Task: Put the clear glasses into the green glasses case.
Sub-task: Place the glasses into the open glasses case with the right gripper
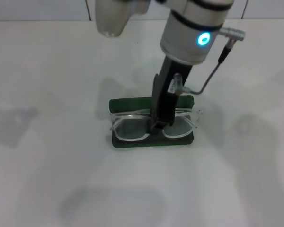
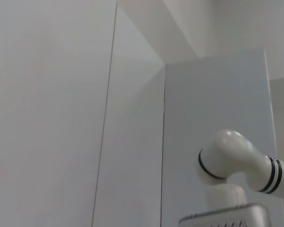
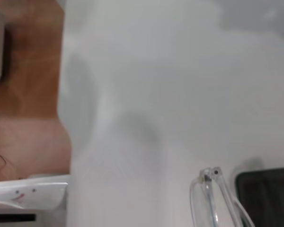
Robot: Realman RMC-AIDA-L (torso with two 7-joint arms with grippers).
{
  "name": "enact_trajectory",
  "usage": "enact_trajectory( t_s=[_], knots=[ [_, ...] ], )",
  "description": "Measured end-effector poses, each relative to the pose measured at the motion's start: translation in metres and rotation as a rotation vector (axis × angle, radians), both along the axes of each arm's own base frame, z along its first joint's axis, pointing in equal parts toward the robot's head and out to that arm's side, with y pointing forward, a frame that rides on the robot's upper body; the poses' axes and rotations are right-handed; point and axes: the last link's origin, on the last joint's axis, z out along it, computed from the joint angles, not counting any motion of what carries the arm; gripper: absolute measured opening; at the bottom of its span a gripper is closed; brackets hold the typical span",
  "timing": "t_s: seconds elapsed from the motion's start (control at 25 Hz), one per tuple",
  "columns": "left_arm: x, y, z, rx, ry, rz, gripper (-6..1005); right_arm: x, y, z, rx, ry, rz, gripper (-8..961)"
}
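Placement looks nearly done: the clear glasses (image 1: 154, 124) are held above the open green glasses case (image 1: 152, 137), right gripper (image 1: 160, 126) fingers clamped on their bridge, lowering and release remaining.

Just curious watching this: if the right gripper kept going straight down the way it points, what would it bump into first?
Most likely the green glasses case: the right gripper holds the clear glasses at their bridge, with the case directly beneath. Depth there is hard to judge.

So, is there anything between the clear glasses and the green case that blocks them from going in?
Nothing visible does. The right gripper holds the clear glasses at the bridge, directly over the open green glasses case.
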Motion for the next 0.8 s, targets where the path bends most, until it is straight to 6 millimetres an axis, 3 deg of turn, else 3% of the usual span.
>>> enact_trajectory(
  t_s=[0.4, 0.8],
  knots=[
    [0.003, 0.002, -0.002, -0.008, 0.000, -0.011, 56, 0.026, 0.007, -0.021, 0.056, -0.067, 0.009, 147],
    [0.005, 0.004, -0.008, -0.024, 0.002, -0.015, 56, 0.038, 0.014, -0.031, 0.107, -0.062, 0.048, 148]
  ],
)
